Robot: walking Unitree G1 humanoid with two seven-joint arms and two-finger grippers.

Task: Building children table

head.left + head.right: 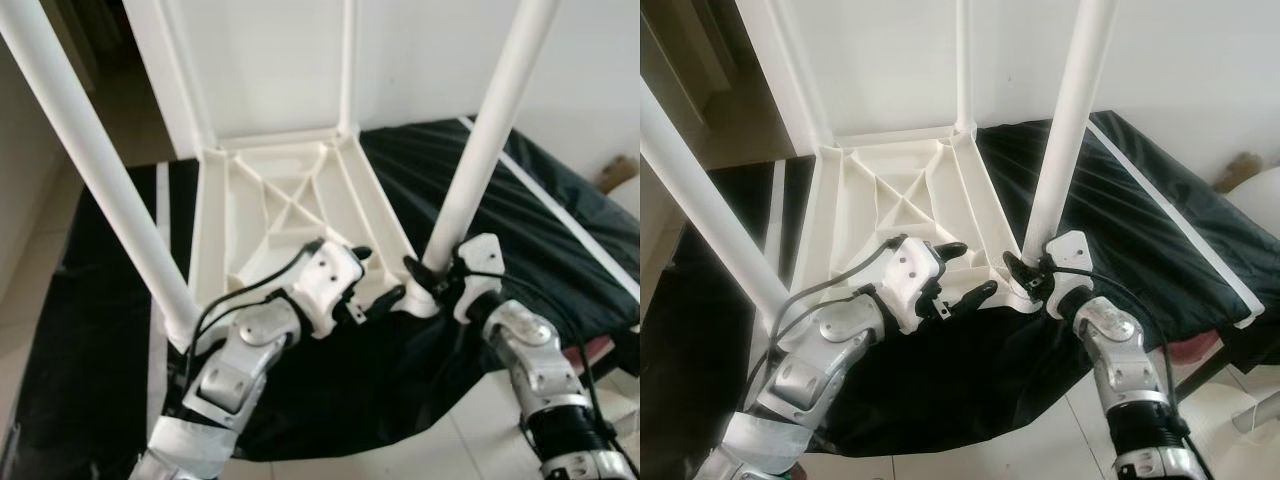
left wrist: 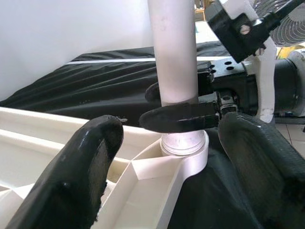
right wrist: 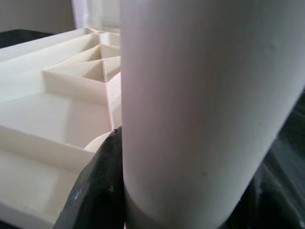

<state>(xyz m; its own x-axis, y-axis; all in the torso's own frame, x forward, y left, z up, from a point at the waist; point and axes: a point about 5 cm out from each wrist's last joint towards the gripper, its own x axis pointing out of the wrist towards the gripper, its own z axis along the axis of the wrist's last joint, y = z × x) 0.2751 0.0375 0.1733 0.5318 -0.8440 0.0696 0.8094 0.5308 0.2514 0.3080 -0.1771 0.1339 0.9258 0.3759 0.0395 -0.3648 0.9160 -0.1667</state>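
Observation:
A white plastic table top [image 1: 270, 212] lies upside down on a black cloth [image 1: 545, 235], ribs facing up. Four white legs stand in its corner sockets. My right gripper [image 1: 428, 280] is shut on the near right leg [image 1: 485, 140] just above its socket [image 2: 185, 145]. In the right wrist view that leg [image 3: 205, 105] is pressed against one black finger [image 3: 97, 191]. My left gripper [image 1: 375, 276] is open beside that same corner, its fingers [image 2: 90, 162] spread toward the leg's base without touching it. The near left leg [image 1: 100, 170] rises at my left.
Two far legs [image 1: 347, 60] stand against a white wall. The cloth's front edge hangs over a pale tiled floor [image 1: 400, 460]. A fan [image 2: 290, 24] stands beyond the right arm. A pink-rimmed object [image 1: 600, 350] sits at the far right.

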